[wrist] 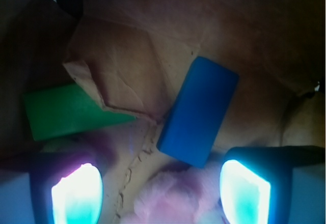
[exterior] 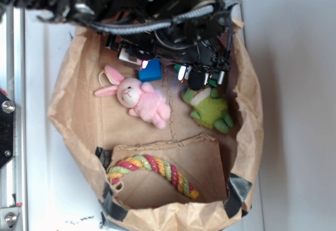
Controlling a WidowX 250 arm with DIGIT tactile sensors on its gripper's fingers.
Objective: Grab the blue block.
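While we look down from the wrist view, these lines give what we see.
Gripper: our gripper [wrist: 160, 196] hangs wide, its two glowing fingertips [wrist: 77, 196] far apart with nothing between them.
Blue block: the blue block [wrist: 198, 111] lies flat and tilted on the brown paper [wrist: 122, 71], apart from both fingertips, just above the right one.
Green block: we see a green block [wrist: 66, 112] to the left, partly under a paper fold.
Pink bunny: the pink plush bunny [exterior: 139, 97] lies just beside the blue block in the exterior view.
Green plush: a green plush toy [exterior: 210, 110] lies near the arm.
Rope: a coloured rope [exterior: 155, 170] lies well apart, in the lower compartment.
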